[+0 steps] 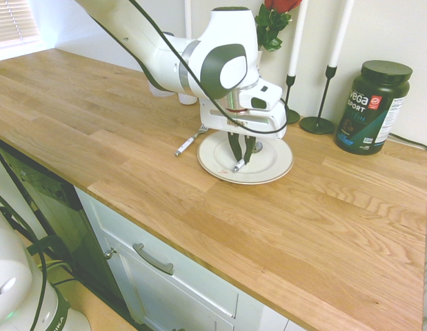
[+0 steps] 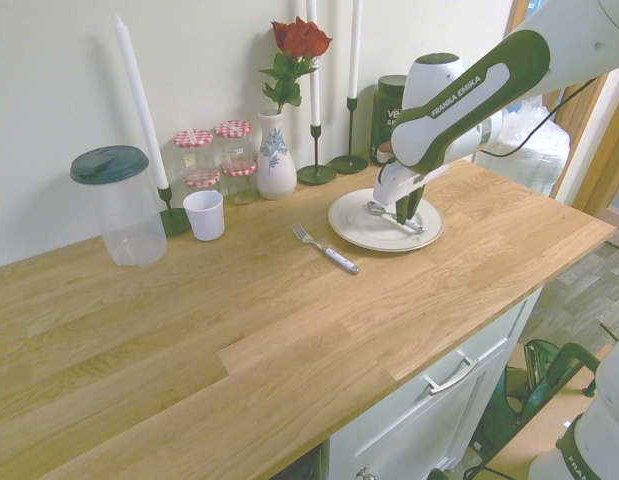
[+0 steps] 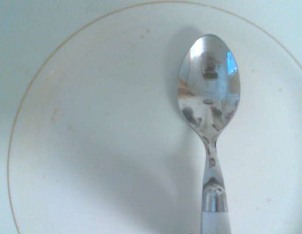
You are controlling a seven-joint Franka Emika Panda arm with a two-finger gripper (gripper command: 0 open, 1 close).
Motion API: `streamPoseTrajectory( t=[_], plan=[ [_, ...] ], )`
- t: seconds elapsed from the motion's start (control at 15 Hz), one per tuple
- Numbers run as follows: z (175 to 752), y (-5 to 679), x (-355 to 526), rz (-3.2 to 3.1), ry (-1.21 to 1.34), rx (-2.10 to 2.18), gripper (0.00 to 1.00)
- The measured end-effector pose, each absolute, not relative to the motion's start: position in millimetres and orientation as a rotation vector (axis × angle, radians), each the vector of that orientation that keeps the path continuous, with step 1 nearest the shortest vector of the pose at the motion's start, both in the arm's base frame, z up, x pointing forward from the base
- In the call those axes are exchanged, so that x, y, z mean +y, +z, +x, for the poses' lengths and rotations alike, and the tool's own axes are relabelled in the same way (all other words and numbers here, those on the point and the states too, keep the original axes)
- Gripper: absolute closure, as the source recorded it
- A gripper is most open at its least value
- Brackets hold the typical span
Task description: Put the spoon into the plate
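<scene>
The small spoon with a shiny silver metal bowl and white handle [image 3: 209,83] is located within the round, shallow cream-white ceramic plate with a thin darker edge line [image 1: 208,156], its bowl and handle both inside the rim. The black two-finger gripper [image 1: 242,163] is lowered to the handle, presumably to set the spoon down gently and keep it within the rim. The jaws are still pinching the handle and have not let it go. In my judgement placement is practically achieved; a clear release and a straight lift remain, with some risk of dragging the handle. The white-handled metal fork [image 2: 326,249] lies beside the plate on the wooden worktop [image 2: 189,330], outside the task. Markings: the dark green plastic tub with a screw lid [image 1: 372,107] reads "vega SPORT" — the smaller print is only partly legible — and the white robot arm [image 2: 469,105] carries "FRANKA EMIKA".
</scene>
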State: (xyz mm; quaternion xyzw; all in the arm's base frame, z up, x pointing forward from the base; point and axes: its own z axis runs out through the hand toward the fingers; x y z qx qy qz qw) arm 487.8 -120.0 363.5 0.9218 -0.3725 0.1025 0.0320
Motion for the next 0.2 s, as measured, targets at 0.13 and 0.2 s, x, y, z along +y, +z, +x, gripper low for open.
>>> streamPoseTrajectory(
  t=[0.13,0.2],
  plan=[
    [489.4,394.0,-115.7,2.834,0.363,-1.161,0.00],
    [487.8,412.1,-110.1,2.835,0.369,-1.167,0.00]
  ],
)
